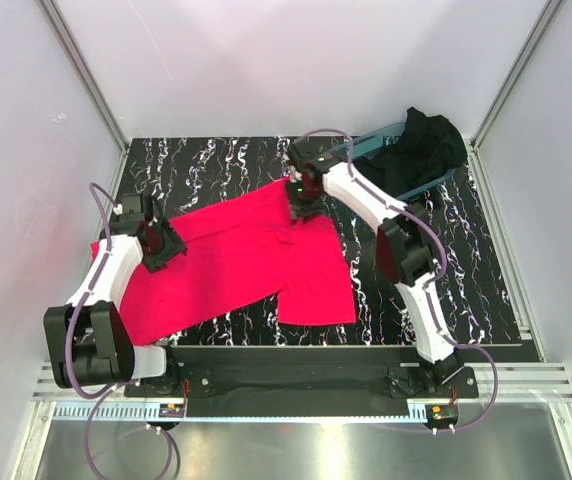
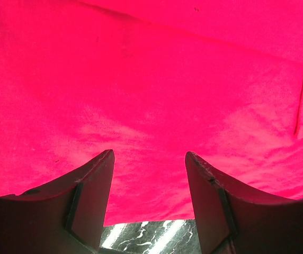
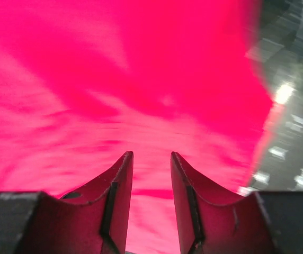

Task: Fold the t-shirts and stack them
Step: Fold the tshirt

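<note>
The pinkish-red t-shirt [image 1: 236, 265] lies spread, slightly rumpled, across the middle of the black marbled table [image 1: 456, 270]. The black t-shirt [image 1: 426, 145] is bunched in the teal tub [image 1: 366, 146] at the back right. My left gripper [image 1: 161, 248] hovers over the red shirt's left part. In the left wrist view it [image 2: 149, 156] is open, with the red cloth [image 2: 151, 79] below and the shirt's edge between its fingers. My right gripper [image 1: 301, 200] is over the shirt's far edge. The blurred right wrist view shows it [image 3: 151, 156] open over red cloth [image 3: 114, 79], holding nothing.
White enclosure walls with metal posts close in the table on three sides. Bare marbled table [image 3: 294, 106] shows to the right of the red shirt and along the back. Both arm bases stand at the near edge.
</note>
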Controlling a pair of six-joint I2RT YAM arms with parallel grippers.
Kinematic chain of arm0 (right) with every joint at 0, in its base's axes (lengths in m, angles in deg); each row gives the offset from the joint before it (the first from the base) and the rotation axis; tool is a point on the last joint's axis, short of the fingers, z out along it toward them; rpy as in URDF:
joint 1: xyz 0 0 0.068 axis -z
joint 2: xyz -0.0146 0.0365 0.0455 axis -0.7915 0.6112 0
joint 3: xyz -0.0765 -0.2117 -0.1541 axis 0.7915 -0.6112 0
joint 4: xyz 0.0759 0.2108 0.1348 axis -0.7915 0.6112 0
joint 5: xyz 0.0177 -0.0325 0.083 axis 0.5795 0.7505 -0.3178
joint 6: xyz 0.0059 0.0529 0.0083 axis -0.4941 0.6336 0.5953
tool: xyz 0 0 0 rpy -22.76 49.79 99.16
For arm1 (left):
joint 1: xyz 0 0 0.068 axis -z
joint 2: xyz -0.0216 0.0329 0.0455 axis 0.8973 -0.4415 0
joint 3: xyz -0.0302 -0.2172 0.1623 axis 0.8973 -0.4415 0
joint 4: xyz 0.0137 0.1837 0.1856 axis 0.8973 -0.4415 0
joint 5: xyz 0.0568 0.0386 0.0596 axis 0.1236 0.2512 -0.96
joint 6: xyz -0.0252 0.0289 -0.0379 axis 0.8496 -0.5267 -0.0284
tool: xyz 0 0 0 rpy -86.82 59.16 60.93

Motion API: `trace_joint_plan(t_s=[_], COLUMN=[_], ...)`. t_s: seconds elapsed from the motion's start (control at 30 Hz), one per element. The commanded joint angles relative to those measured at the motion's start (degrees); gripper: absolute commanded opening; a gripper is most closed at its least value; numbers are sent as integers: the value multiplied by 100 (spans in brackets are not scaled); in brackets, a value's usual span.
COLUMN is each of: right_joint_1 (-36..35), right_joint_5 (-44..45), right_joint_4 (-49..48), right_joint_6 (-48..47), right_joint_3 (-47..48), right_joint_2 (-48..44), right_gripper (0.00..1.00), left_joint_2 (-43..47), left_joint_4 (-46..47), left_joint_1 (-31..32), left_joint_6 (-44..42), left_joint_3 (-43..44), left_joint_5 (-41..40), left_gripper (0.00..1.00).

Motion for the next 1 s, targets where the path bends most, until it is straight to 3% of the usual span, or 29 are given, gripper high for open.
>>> trace_joint_plan(t_s=[0.0, 0.2, 0.97], right_joint_1=[-606, -984, -1213], right_joint_5=[-530, -768, -408], right_joint_4=[-395, -290, -264], right_joint_6=[-184, -237, -545], right_joint_3=[713, 1610, 2085], right_joint_2=[122, 826, 1687], right_gripper=[41, 41, 38], left_joint_2=[207, 339, 348], left_joint_4=[70, -35, 35], left_joint_1=[16, 7, 7], left_joint_6=[-88, -123, -167], left_joint_3=[-2, 16, -151], left_joint_5=[61, 43, 70], left_gripper=[61, 61, 61])
